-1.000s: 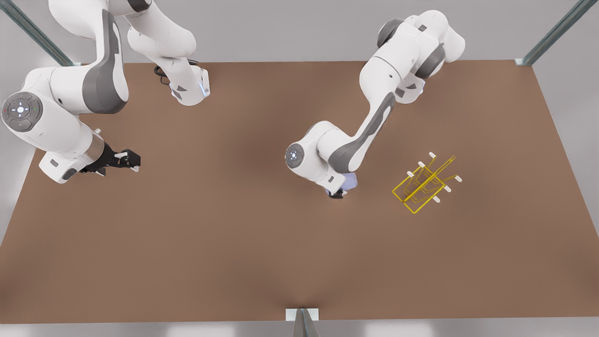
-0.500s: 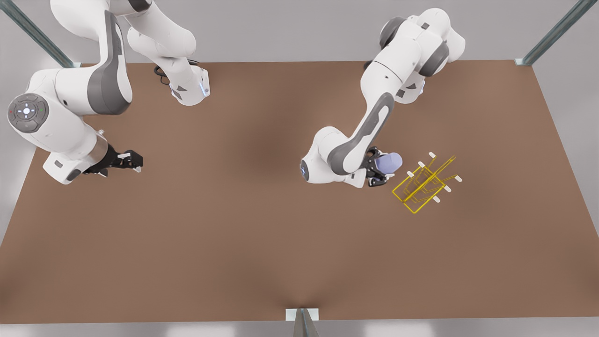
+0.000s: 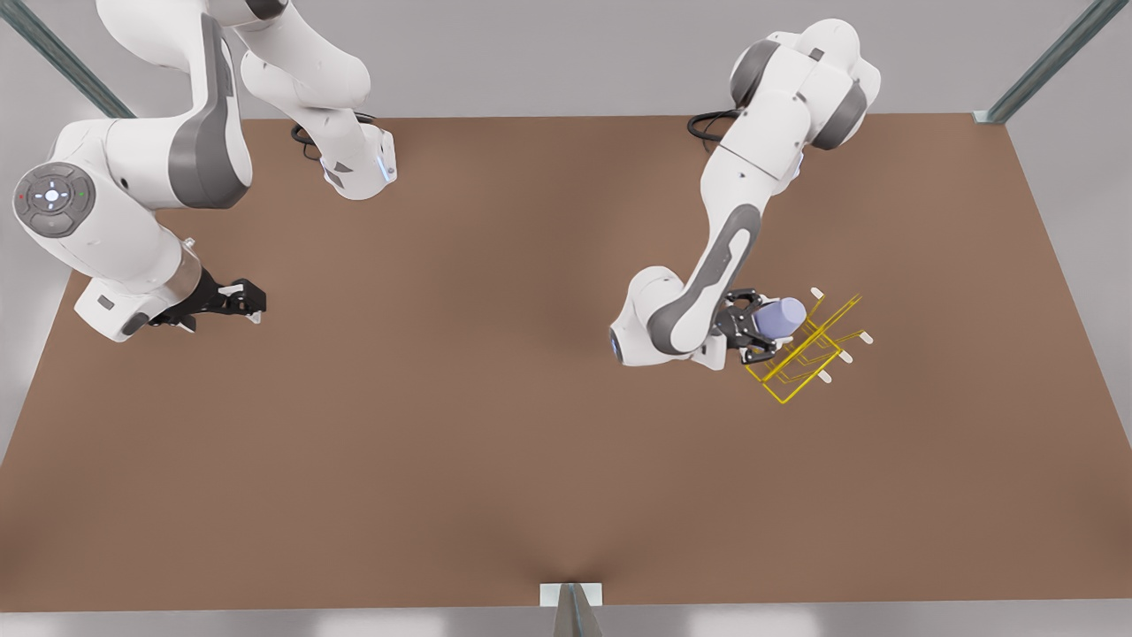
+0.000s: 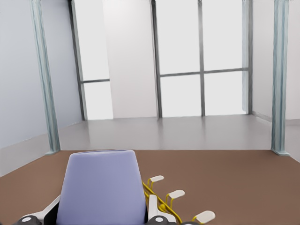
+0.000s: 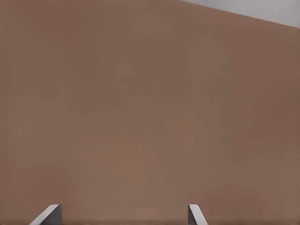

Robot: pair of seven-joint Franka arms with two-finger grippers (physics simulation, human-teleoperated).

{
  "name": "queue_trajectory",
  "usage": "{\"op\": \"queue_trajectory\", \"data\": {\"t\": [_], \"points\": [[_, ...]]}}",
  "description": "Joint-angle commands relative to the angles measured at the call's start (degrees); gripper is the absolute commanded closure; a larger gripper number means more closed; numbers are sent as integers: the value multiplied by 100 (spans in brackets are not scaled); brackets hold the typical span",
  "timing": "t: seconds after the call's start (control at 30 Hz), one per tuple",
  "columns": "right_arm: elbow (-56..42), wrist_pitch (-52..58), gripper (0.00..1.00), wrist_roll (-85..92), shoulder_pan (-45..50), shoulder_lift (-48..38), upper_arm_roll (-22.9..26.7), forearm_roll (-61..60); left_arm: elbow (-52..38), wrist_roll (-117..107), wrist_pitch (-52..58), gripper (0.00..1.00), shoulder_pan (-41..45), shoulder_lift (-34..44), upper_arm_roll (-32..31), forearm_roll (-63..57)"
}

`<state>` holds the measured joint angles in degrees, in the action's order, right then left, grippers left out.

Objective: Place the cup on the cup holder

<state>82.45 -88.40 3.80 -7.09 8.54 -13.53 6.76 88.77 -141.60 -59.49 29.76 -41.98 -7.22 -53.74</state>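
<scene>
Left claw point(image 3: 762, 334) clamped around lavender cup point(image 3: 780, 316), cup upside down, held above brown surface point(image 3: 442, 442). Cup overlapping near edge of yellow wire cup holder point(image 3: 809, 349) at front view's right; contact with prongs unclear. White prong tips just beside cup in left wrist view. Right claw point(image 3: 237, 301) waiting at front view's left, fingers point(image 5: 196, 214) spread apart, nothing between.
</scene>
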Motion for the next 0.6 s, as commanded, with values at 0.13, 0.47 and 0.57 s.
{"op": "queue_trajectory", "data": {"t": [0.13,0.47,0.57], "points": [[-1,60,0,7,6,-11,-18,9,308,-483,-89,28,-102,67,1,-269],[-1,42,0,-2,-3,-11,-27,53,316,-614,-141,26,-198,-73,1,-401],[-1,42,0,-2,-3,-11,-36,62,325,-711,-150,25,-234,-188,1,-401]]}}
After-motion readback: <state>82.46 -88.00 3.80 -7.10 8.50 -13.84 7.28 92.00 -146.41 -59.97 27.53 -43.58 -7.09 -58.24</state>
